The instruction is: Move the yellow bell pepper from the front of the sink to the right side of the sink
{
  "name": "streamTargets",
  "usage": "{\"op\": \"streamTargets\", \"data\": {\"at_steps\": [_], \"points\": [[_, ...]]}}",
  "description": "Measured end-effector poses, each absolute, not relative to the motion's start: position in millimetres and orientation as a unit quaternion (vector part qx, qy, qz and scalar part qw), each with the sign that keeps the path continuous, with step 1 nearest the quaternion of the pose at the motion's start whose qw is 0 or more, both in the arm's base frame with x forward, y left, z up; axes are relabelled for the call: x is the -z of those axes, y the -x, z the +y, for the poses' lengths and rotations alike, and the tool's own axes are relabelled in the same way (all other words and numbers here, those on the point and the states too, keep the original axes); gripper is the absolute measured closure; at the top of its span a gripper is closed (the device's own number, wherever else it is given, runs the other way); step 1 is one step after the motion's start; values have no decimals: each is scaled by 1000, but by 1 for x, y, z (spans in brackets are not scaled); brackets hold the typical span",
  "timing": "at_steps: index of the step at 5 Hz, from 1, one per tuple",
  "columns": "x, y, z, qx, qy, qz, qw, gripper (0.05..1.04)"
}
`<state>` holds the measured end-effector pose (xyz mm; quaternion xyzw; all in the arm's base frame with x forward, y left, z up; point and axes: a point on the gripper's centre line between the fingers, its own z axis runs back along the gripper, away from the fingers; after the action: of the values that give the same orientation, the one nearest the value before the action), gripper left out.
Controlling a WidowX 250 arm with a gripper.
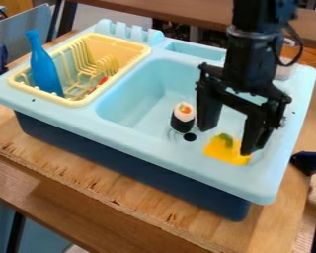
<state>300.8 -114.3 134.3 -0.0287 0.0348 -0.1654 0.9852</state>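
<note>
1. The hand (226,142) is open and grips nothing; its two fingers point down, well apart, over the right part of the sink's basin.
2. Below it, on the basin floor toward the sink's near right corner, lies a yellow toy bell pepper with a green stem. One finger overlaps its right side in the view; whether they touch, I cannot tell.
3. A toy sushi roll (183,118), wrapped in black with a white, orange and green top, stands upright just left of the hand, toward the sink's near edge. The dark drain hole (189,137) is just beside its base.
4. The light blue sink (154,153) has a dark blue base (131,168) and sits on the wooden bench (140,192), whose rough near edge runs in front of it.
5. At the sink's left end is a yellow dish rack (73,103). A blue bottle (46,71) stands in its left part, leaning a little, and a small red thing (102,81) lies toward its right side.
6. At the sink's far edge are a row of light blue upright prongs (136,34), behind the rack, and a shallow compartment (193,51).
</note>
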Motion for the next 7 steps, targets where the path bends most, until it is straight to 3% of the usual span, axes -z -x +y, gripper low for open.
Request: {"op": "streamTargets", "data": {"at_steps": [1,3,4,5,6,7], "points": [[-129,-299,-115,167,18,54,984,130],[-133,-296,-116,181,13,66,981,709],[-135,-296,-115,193,11,75,978,924],[-135,-295,-114,198,9,79,977,1009],[-144,-297,-112,206,4,79,975,1013],[-167,-320,-105,201,-2,40,979,1013]]}}
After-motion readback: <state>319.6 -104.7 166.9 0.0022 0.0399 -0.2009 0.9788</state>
